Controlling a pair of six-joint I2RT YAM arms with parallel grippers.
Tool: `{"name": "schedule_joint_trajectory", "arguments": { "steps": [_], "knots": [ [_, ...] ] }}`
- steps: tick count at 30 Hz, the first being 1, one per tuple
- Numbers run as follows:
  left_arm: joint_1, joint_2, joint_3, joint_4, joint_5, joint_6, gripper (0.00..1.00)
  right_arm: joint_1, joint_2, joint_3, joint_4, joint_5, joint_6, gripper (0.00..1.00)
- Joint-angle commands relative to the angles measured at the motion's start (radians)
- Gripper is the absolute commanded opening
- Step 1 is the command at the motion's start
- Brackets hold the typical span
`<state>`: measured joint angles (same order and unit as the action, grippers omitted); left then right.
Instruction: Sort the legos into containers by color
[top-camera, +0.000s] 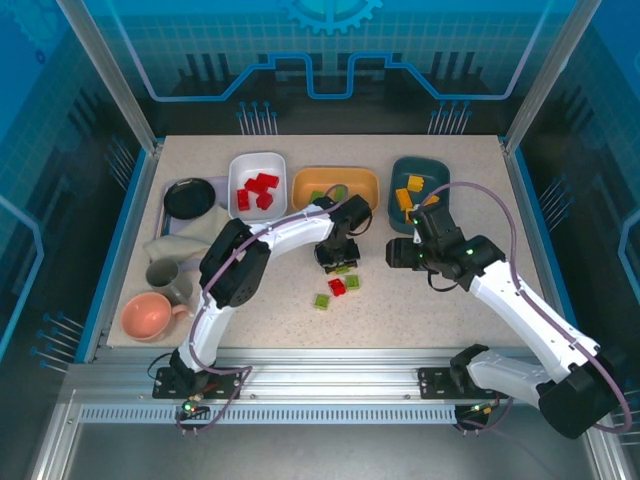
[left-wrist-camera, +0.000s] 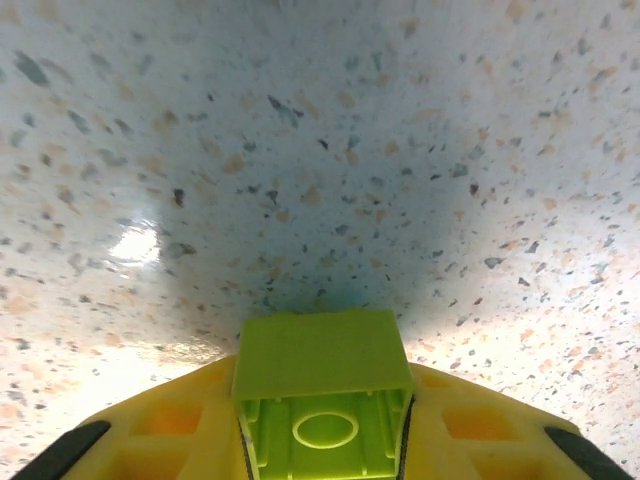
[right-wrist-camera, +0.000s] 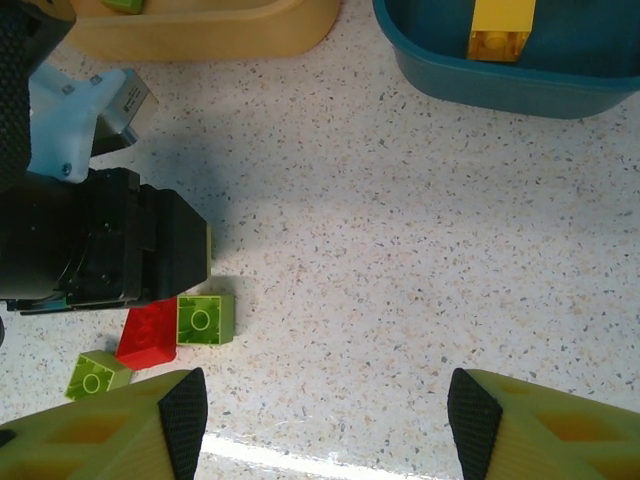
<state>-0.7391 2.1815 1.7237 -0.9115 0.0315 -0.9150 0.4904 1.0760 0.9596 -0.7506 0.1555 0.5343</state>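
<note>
The table (top-camera: 430, 320) is pale with lots of little dark and tan specks, and blue see-through walls stand around it. At the far side three bowls sit in a row. The white bowl (top-camera: 240, 170) on the left has red legos (top-camera: 257, 190) in it. The orange bowl (top-camera: 362, 185) in the middle has green legos (top-camera: 325, 195) in it. The teal bowl (top-camera: 420, 160) on the right has yellow legos (top-camera: 408, 196) in it. The left gripper (top-camera: 337, 262) hangs low over the table, just in front of the orange bowl. It is squeezing a green lego (left-wrist-camera: 320, 355) between its yellow fingers (left-wrist-camera: 170, 430), and the hollow side of the brick faces the wrist camera. Near that gripper, closer to the arms, three loose bricks lie on the table: a red lego (top-camera: 337, 287) touching a second green lego (top-camera: 352, 282), and a third green lego (top-camera: 321, 300) a little apart on the left. The right gripper (right-wrist-camera: 325, 430) is in front of the teal bowl. Its fingers are spread wide with nothing between them. On the left side of the table are a black dish (top-camera: 189, 198), a gray cup (top-camera: 168, 280), a pink cup (top-camera: 150, 316) and a crumpled cloth (top-camera: 172, 247).
</note>
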Motion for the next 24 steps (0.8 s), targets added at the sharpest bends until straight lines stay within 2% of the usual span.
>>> {"name": "schedule_joint_trajectory", "arguments": {
  "steps": [1,6,12,17,24],
  "knots": [
    [0.025,-0.113,0.086,-0.067,-0.079,0.031,0.31,0.011,-0.043,0.044,0.073,-0.072,-0.03,0.69],
    [0.12,-0.147,0.186,-0.086,-0.109,0.085,0.3,0.007,0.015,0.13,0.175,-0.194,-0.04,0.72],
    [0.24,-0.08,0.326,-0.033,-0.107,0.161,0.3,-0.043,0.153,0.24,0.24,-0.275,0.001,0.72],
    [0.294,0.042,0.456,0.026,-0.108,0.217,0.3,-0.114,0.257,0.277,0.322,-0.38,0.083,0.72],
    [0.309,0.245,0.657,0.075,-0.093,0.26,0.3,-0.139,0.349,0.336,0.324,-0.408,0.084,0.72]
  ]
}}
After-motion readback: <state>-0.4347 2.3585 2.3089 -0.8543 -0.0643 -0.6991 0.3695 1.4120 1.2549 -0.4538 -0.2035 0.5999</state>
